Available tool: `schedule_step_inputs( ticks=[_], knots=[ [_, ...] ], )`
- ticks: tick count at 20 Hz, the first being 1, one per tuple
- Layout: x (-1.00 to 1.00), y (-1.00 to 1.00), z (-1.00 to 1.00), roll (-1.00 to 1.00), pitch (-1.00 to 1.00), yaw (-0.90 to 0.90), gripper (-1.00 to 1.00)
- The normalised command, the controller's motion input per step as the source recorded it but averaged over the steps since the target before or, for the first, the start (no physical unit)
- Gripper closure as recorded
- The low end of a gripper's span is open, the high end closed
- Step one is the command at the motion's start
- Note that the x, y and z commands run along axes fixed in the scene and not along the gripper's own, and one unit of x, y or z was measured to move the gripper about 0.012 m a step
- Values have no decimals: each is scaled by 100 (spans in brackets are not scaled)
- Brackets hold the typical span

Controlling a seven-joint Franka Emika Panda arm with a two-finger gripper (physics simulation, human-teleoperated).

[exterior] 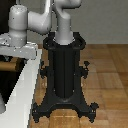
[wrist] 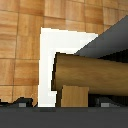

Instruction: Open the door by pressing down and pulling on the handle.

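Hovering just above the handle (wrist: 90, 70), which juts from the door (exterior: 7, 75) by its white frame (wrist: 50, 60), the fingers' spread cannot be told; pressing off-centre risks slipping off the round bar.

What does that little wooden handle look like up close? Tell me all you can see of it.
The handle looks like tan, brownish wood: a round bar lying across the wrist view, with a squarer, lighter cross piece beneath it. It fills much of that view, so the camera is very near. Behind it are the white frame and a dark slanted surface. In the exterior view only a tan sliver shows beside the grey gripper. Whether the fingers touch the handle cannot be told.
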Motion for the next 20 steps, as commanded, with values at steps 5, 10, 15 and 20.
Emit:
schedule_step_inputs(
  ticks=[5,10,15,20],
  knots=[
    [0,-20,-40,0,0,0,-100],
    [0,-20,-20,0,0,0,-100],
    [0,-40,-40,0,0,0,-100],
    [0,-40,-40,0,0,0,-100]
  ],
)
